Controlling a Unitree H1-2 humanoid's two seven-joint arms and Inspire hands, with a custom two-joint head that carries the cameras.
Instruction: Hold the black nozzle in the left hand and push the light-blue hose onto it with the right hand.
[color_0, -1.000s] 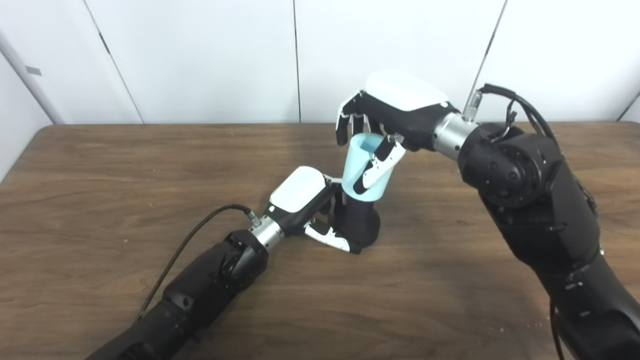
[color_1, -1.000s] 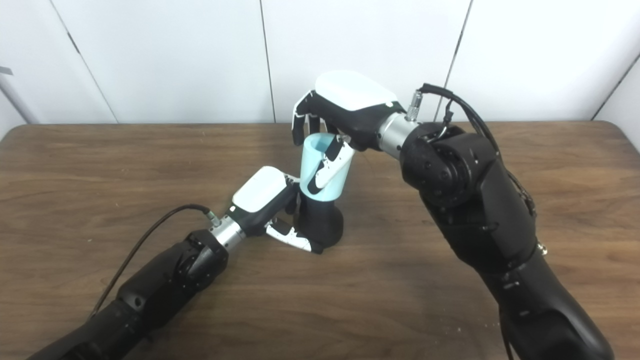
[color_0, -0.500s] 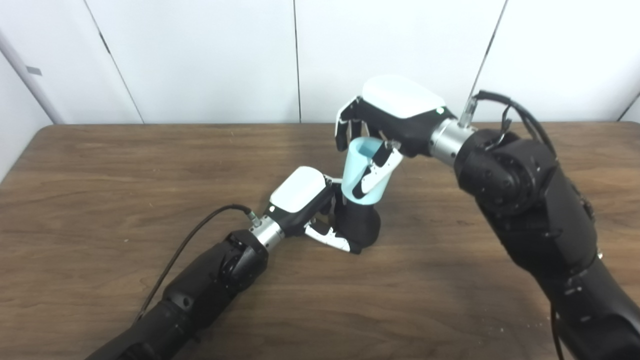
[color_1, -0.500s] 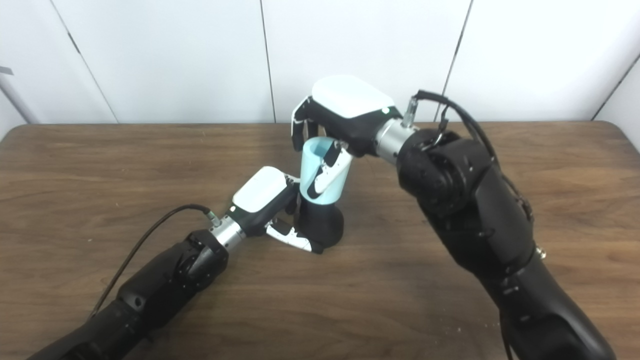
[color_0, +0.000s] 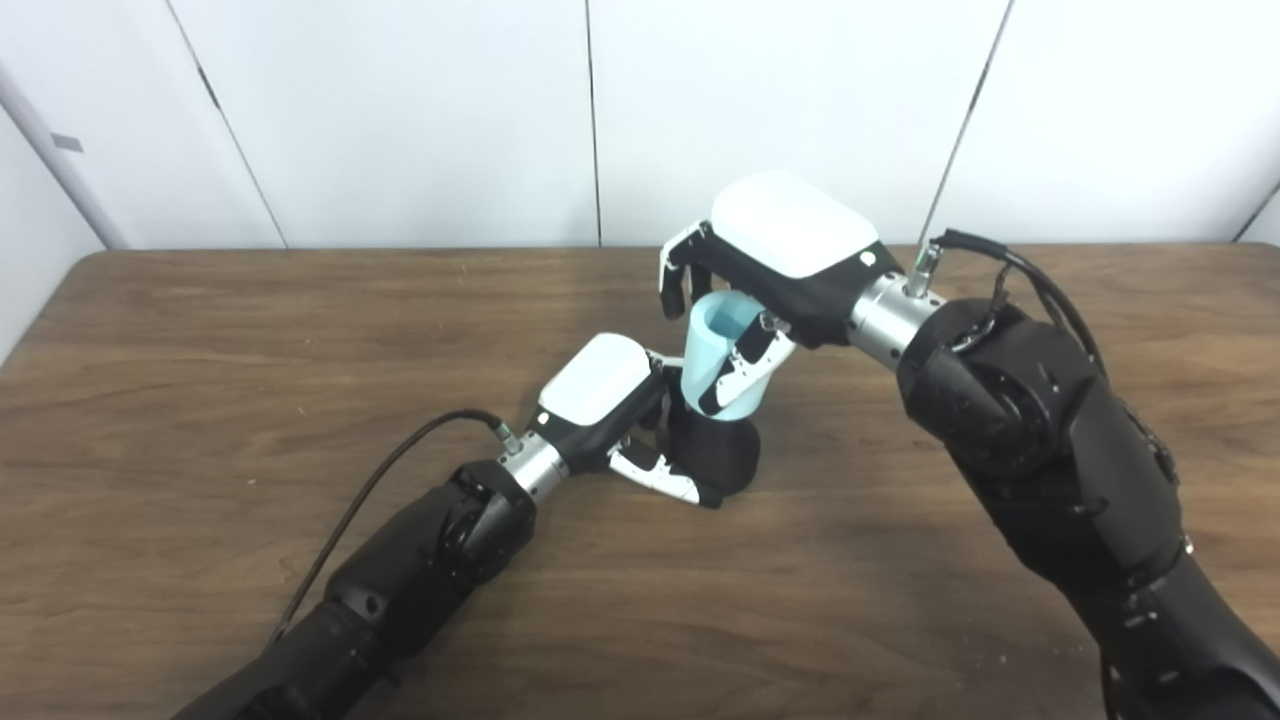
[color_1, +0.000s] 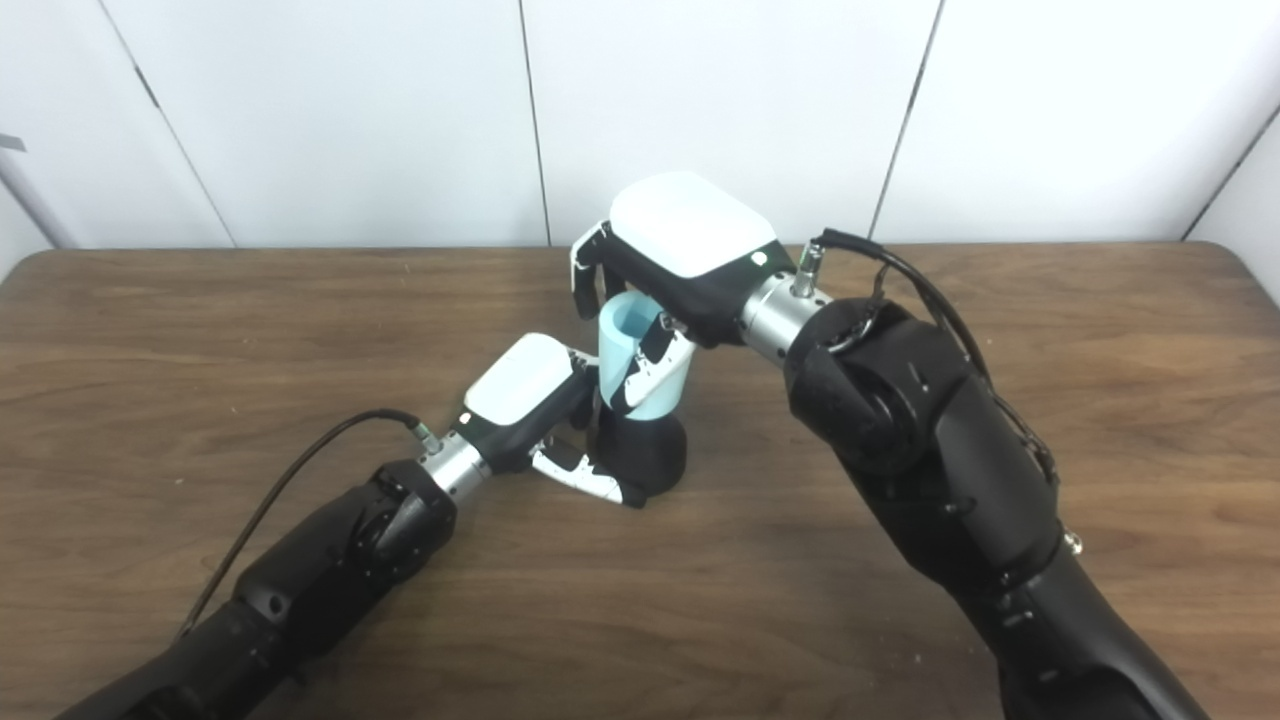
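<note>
Light-blue hose (color_0: 722, 362), short, open-topped

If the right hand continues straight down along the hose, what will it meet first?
Probably the black nozzle: the right hand holds the light-blue hose directly above it. The left hand is close beside.

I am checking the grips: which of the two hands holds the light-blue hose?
The right hand, raised above, grips the light-blue hose; the left hand, lower down, holds the black nozzle.

Left robot hand (color_0: 615, 415) grips black nozzle (color_0: 718, 455); right robot hand (color_0: 765, 260) holds light-blue hose (color_0: 718, 355) atop it.
</note>
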